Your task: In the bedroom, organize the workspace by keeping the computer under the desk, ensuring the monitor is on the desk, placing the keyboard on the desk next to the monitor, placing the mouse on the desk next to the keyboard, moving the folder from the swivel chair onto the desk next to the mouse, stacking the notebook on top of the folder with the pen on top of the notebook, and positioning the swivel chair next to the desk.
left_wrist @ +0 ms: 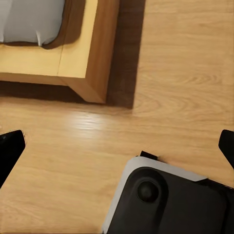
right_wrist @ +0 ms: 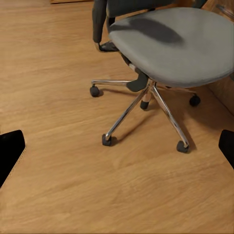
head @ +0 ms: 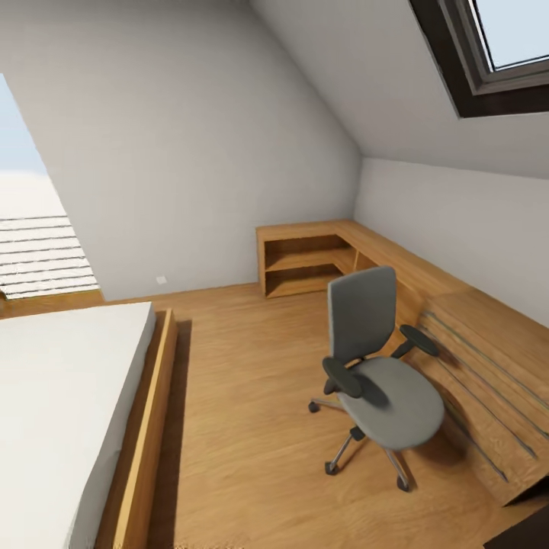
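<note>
**Chair found, seat bare, table out of sight**

The swivel chair (head: 379,370) stands right of centre in the head view, on the wood floor (head: 244,396), its back close to a low light-wood chest of drawers (head: 488,381) along the right wall. The seat looks bare; no blue folder lies on it that I can see. The black table is not in these pictures, apart perhaps from a dark corner at the lower right edge.

Both sets of jaws are spread wide, holding nothing: the left gripper (left_wrist: 117,146) hangs over bare floor beside the robot's own base (left_wrist: 170,204) and the corner of the bed frame (left_wrist: 92,73); the right gripper (right_wrist: 117,146) looks down at the chair's chrome legs (right_wrist: 146,105) and casters.

The risk, as I judge it, is the castered chair rolling off or turning if nudged rather than gripped firmly. It could bump the chest behind it. The bed (head: 69,396) at lower left and a corner shelf unit (head: 305,263) at the back narrow the room for turning the base.
</note>
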Available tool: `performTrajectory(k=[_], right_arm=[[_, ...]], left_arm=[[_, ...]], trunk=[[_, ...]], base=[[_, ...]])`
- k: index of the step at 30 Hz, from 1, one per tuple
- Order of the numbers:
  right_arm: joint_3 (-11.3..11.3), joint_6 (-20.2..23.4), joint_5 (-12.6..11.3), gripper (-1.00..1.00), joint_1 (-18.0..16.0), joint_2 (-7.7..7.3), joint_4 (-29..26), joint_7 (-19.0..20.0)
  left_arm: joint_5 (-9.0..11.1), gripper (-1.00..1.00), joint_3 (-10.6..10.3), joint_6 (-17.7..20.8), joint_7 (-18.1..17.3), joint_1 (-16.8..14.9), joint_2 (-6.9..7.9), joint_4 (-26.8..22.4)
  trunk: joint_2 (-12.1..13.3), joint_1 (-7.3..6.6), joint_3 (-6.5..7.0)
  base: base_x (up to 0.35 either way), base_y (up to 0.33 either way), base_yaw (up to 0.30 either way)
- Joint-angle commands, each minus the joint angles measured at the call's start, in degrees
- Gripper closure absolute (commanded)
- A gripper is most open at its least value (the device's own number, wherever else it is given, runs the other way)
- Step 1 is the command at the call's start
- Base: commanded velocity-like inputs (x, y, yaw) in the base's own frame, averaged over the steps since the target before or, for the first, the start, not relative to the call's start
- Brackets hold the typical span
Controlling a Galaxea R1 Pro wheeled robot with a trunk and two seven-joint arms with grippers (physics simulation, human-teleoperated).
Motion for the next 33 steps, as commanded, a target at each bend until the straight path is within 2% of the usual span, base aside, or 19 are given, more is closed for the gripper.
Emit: performTrajectory(k=[1,19,27,33], right_arm=[[0.51,-0.21,-0.47,-1.00,-0.06,0.02,0.09,-0.07],[0.60,-0.21,-0.40,-1.00,-0.06,0.03,0.14,0.18],[0.52,-0.21,-0.39,-1.00,-0.06,0.02,0.18,0.34],[0.51,-0.21,-0.45,-1.00,-0.06,-0.04,0.10,0.37]], left_arm=[[-0.06,-1.00,-0.48,-0.10,0.53,-0.05,-0.02,0.02],[-0.33,-1.00,-0.72,-0.10,0.49,-0.05,-0.03,0.02],[-0.45,-1.00,-0.97,-0.08,0.49,-0.05,-0.11,0.02],[-0.40,-1.00,-1.08,0.13,0.49,-0.05,-0.11,0.02]], trunk=[[-0.11,0.03,-0.12],[-0.11,0.03,-0.12],[-0.11,0.03,-0.12],[-0.11,0.03,-0.12]], base=[[0.000,0.000,0.282],[0.008,0.000,0.283],[0.238,0.000,0.273],[0.255,0.000,0.076]])
